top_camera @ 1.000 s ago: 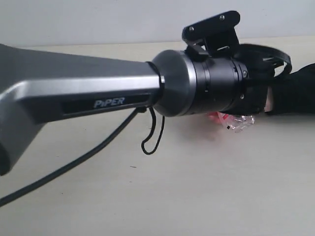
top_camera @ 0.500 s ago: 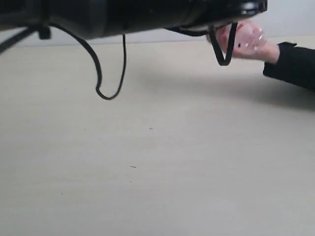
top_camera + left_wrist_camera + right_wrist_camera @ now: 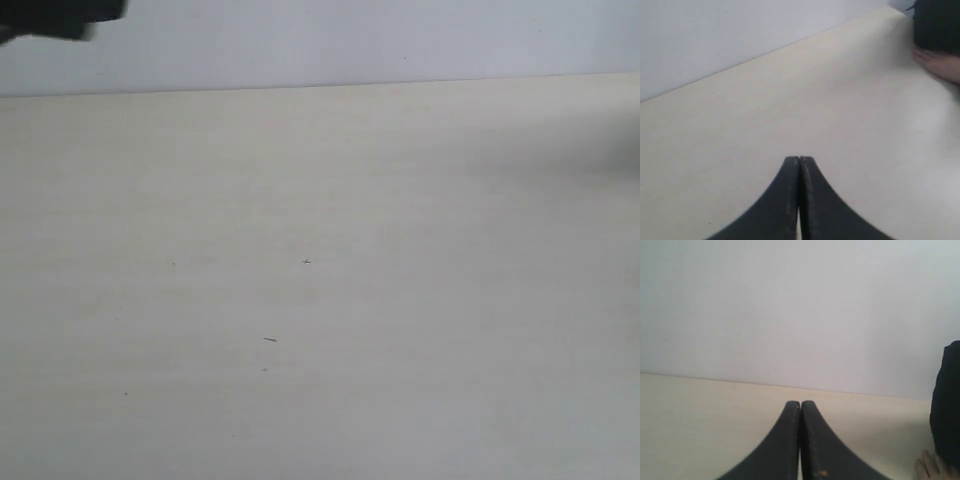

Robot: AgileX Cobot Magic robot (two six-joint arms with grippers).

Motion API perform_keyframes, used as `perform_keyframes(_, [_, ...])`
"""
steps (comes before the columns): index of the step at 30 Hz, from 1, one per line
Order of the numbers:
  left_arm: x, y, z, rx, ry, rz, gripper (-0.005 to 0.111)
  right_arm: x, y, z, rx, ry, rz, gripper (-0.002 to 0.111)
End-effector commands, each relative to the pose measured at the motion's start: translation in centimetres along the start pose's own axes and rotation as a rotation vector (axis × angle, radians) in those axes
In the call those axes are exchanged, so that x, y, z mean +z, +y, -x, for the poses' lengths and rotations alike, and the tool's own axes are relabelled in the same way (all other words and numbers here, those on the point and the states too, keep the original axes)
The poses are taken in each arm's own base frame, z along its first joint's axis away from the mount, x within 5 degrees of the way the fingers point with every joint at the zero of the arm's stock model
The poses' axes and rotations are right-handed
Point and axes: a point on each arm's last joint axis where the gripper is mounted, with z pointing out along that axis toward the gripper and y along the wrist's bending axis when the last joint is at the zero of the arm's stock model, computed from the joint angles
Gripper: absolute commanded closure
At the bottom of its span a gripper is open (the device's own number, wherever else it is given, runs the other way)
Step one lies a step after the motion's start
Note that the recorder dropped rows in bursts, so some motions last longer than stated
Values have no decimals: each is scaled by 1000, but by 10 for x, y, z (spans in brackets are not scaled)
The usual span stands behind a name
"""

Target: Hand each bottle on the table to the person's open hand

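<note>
Presently, the left gripper [image 3: 799, 160] and right gripper [image 3: 800, 404] are closed, empty. The bare light-skinned hand [image 3: 940, 65] could be struck by needless reaching.

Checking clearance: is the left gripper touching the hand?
Apart. The left wrist view shows table between the left gripper and the hand.

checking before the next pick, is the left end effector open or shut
Shut. In the left wrist view the left end effector has its two black fingers pressed together, nothing between them.
</note>
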Motion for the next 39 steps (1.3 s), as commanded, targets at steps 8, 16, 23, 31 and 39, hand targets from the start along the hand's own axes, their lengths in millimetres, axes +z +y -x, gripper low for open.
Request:
perform_keyframes(8, [-136,60,-32,-178,-336,-221,107,1,0,-2,0,3,4,108])
perform_keyframes(16, [-176,83,-51,-231,-476,-263,107,1,0,-2,1,3,4,108])
perform_keyframes(23, [-188,92,-60,-273,-520,-283,107,1,0,-2,4,3,4,108])
perform_keyframes(31, [-135,81,-83,-157,-446,-165,107,1,0,-2,4,3,4,108])
perform_keyframes(39, [-76,63,-122,-190,-571,-158,107,1,0,-2,4,3,4,108])
